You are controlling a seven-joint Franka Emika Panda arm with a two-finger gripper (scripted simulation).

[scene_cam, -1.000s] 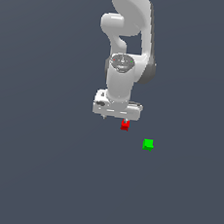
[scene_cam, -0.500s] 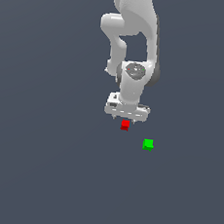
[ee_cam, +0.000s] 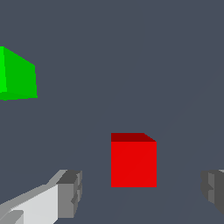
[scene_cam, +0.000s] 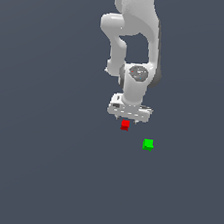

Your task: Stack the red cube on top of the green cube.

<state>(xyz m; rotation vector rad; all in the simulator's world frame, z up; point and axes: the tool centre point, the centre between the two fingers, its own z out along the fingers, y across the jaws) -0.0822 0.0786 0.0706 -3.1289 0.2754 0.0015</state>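
Because your gripper (ee_cam: 138,190) hangs spread wide with the red cube (ee_cam: 133,162) on the floor between its fingers (ee_cam: 70,192), you look set to grasp; the green cube (scene_cam: 148,144) sits apart nearby.

Both views are flat, even simulator renders, moderately dim against a uniform dark slate background. No cast shadows show under the cubes or the arm. Shading alone gives depth: the arm (scene_cam: 136,43) is bright on its front and greyer toward its right edge in the exterior view; the red cube (ee_cam: 133,162) has a darker side face and the green cube (ee_cam: 17,75) a brighter strip at one edge. There is no glare. Edges are slightly jagged and soft, with no lens distortion or defocus.
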